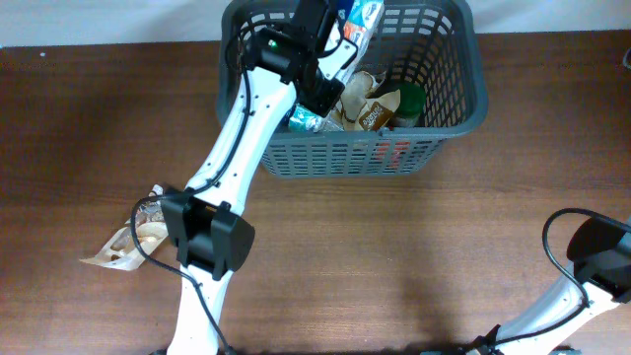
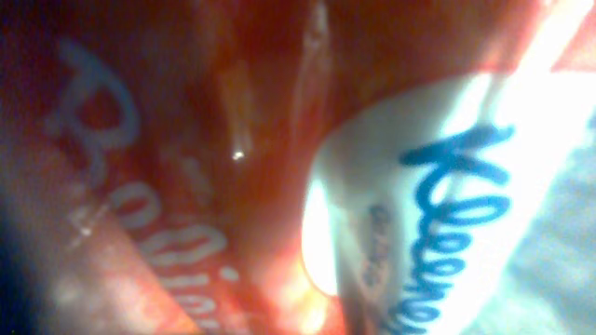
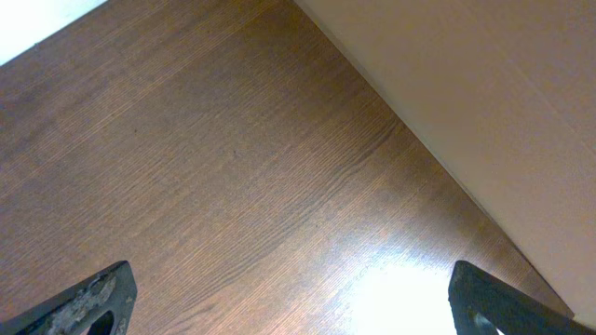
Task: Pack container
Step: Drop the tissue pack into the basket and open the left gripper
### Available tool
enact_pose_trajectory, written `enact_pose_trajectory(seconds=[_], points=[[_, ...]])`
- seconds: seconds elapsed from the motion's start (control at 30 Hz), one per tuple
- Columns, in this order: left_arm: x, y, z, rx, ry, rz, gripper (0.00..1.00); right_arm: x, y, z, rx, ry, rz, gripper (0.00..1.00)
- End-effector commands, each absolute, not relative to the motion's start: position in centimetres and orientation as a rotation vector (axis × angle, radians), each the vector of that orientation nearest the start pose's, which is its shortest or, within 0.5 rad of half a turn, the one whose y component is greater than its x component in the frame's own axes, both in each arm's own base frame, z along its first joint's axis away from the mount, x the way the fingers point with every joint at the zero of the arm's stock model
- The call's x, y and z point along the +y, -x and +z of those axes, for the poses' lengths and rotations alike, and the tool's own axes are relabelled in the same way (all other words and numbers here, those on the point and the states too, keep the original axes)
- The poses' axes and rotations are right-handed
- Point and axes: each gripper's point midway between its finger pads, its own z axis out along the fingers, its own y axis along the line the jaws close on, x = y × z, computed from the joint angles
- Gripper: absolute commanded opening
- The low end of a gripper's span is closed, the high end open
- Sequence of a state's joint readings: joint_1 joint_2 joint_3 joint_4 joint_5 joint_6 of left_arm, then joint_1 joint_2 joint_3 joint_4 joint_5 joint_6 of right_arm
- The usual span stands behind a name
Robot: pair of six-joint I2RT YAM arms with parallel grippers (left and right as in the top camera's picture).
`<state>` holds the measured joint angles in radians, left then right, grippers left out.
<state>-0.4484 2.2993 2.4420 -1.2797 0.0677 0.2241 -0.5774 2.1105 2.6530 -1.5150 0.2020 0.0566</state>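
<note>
At far centre, noted container with left gripper buried inside; cannot tell its grip (lens smothered by Kleenex pack). Found right gripper spread, near right. Could snag packets and drag them out on lifting.

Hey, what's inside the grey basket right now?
The basket holds a round green lid, crumpled tan packets and a blue-and-white pack. The left arm reaches in over its left side, so anything beneath it is hidden.
</note>
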Motion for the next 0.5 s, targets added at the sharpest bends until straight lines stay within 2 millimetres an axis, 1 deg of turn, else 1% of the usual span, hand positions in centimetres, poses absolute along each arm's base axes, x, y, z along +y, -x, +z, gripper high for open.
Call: enact_pose_trajectory(seconds=[0.0,0.1,0.17,0.27,0.33,0.43,0.47], points=[[-24.0,-47.8,17.3,2.569,-0.924,-0.156,0.5,-28.6,-37.3,32.2,2.407,-0.901,-0.468,0.99],[-24.0,-47.8,17.3,2.568,-0.923,-0.157,0.66,-28.6,-37.3,32.2,2.407,-0.901,-0.468,0.99],[-24.0,-47.8,17.4,2.573,-0.904,-0.162,0.72,-28.6,-37.3,32.2,2.407,-0.901,-0.468,0.99],[-24.0,-47.9,17.8,2.578,-0.864,-0.171,0.74,-28.6,-37.3,32.2,2.407,-0.901,-0.468,0.99],[-23.8,-48.0,18.5,2.579,-0.828,-0.178,0.75,-28.6,-37.3,32.2,2.407,-0.901,-0.468,0.99],[-23.3,-47.9,20.5,2.564,-0.784,-0.184,0.79,-28.6,-37.3,32.2,2.407,-0.901,-0.468,0.99],[-23.0,-47.9,21.7,2.551,-0.761,-0.187,0.79,-28.6,-37.3,32.2,2.407,-0.901,-0.468,0.99]])
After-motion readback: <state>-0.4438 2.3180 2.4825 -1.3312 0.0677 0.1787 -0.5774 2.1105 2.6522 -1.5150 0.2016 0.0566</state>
